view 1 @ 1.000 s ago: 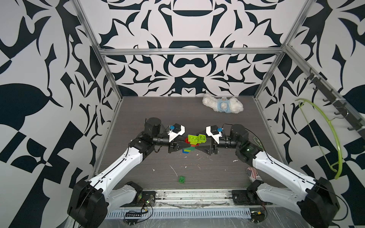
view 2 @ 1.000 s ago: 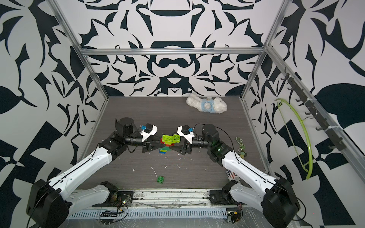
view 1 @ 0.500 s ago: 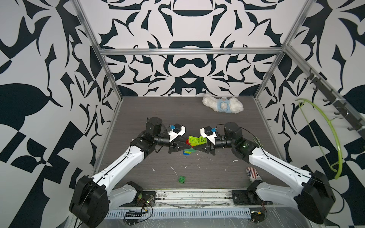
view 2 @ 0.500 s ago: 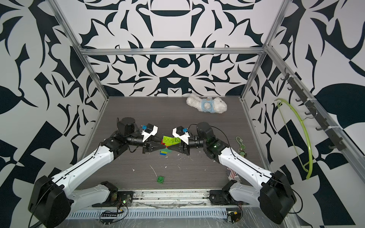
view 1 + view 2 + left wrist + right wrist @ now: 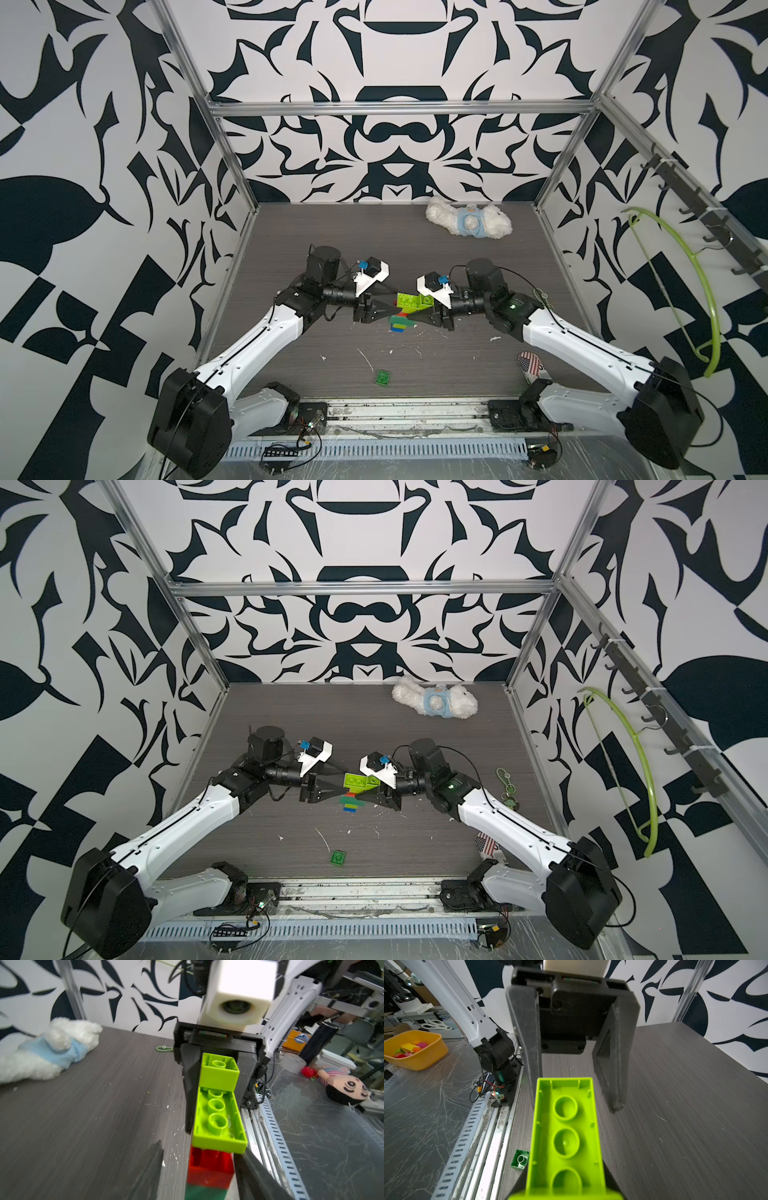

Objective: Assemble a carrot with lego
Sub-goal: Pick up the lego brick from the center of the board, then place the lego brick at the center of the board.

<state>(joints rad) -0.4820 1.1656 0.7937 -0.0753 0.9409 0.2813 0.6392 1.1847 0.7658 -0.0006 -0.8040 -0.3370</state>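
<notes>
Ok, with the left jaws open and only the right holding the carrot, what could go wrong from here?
The right gripper pinches only the lime end of the carrot; its red, green and blue layers hang beyond the grip and could sag or pop off. The left gripper stands open with fingers close beside the red layer, so backing out skewed might snag it.

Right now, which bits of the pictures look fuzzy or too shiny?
In the left wrist view, the white camera housing glares bright and the left gripper has blurry near fingers; in the right wrist view, the carrot goes soft at its nearest end; in both top views, its blue tip looks smeared.
</notes>
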